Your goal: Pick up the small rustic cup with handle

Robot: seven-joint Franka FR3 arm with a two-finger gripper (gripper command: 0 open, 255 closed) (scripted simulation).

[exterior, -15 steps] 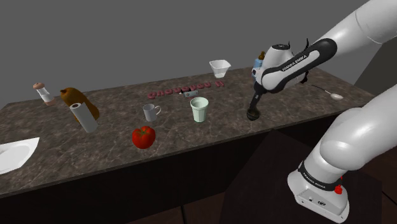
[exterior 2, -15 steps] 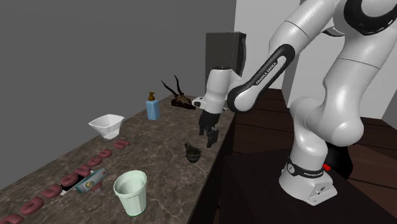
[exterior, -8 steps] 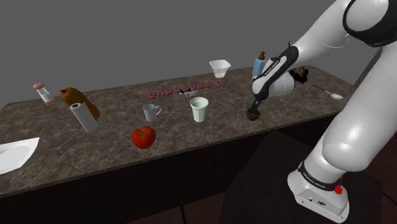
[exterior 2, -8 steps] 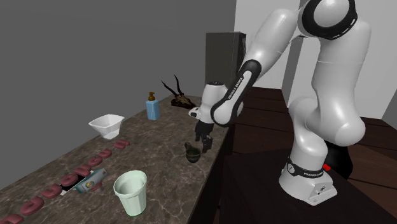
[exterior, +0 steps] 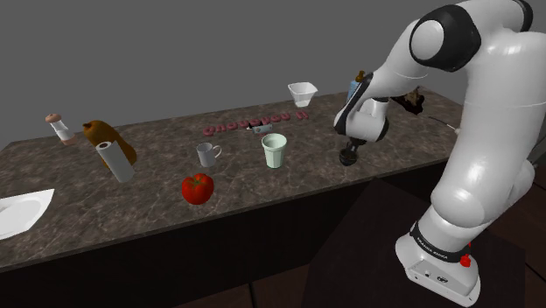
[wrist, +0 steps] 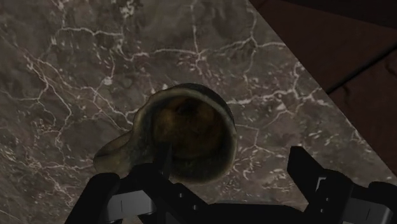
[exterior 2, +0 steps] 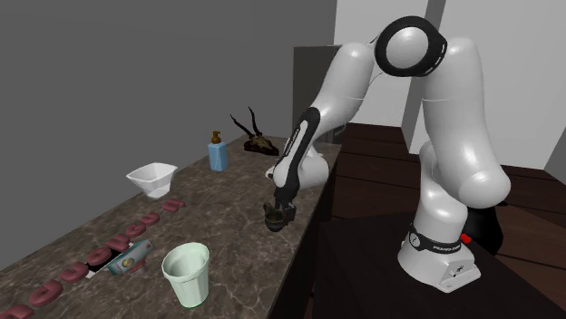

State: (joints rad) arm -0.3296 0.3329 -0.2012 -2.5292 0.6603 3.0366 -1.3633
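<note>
The small dark olive cup (exterior: 347,159) stands upright on the marble counter (exterior: 157,206), close to its front edge, and also appears in the second exterior view (exterior 2: 272,219). My black gripper (exterior: 352,147) has come down right over it (exterior 2: 282,207). In the wrist view the cup (wrist: 191,127) lies open-mouthed below the hand, its handle (wrist: 113,156) sticking out to one side. The gripper (wrist: 230,158) is open: one finger (wrist: 163,159) hangs over the cup's inside, the other (wrist: 304,167) stands outside the rim, well apart from it.
A pale green cup (exterior: 275,150), a grey mug (exterior: 207,155) and a red tomato (exterior: 198,188) stand further along the counter. A white bowl (exterior: 302,92), a blue soap bottle (exterior 2: 217,152) and antlers (exterior 2: 253,138) sit at the back. The counter edge drops to dark floor (wrist: 356,95) beside the cup.
The arm has folded in and the gripper has come down from above the counter edge onto the olive cup. The cup has not moved.
</note>
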